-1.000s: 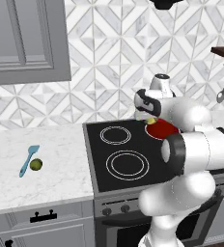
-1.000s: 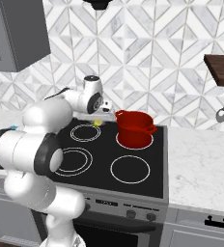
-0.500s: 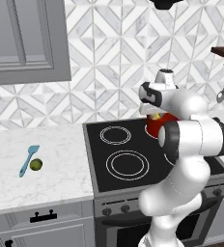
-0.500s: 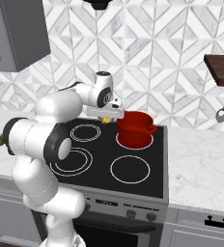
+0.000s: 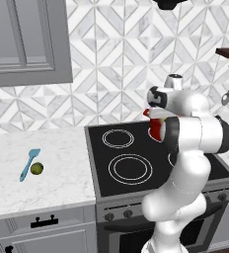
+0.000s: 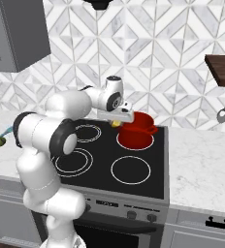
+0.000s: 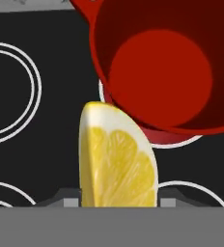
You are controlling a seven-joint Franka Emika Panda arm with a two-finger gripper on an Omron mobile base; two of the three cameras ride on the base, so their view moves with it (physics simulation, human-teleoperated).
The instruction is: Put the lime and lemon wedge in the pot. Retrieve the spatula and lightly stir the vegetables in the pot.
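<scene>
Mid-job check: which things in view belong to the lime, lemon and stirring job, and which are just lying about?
Job things:
- lemon wedge, held in the gripper beside the pot's rim
- pot, on the stove, nothing in it
- lime, on the counter
- spatula, beside the lime

Just about:
- hanging utensils under the shelf
- stove

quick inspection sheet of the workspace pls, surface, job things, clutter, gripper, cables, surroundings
surface: black stove top between white marble counters.
job's things: red pot on a back burner, seen empty in the hand view; lemon wedge held beside its rim; lime beside the spatula on the left counter.
clutter: nothing seen.
grippers: gripper shut on the lemon wedge.
cables: nothing seen.
surroundings: patterned tile wall, grey cabinet, utensils on hooks under a wooden shelf.
</scene>
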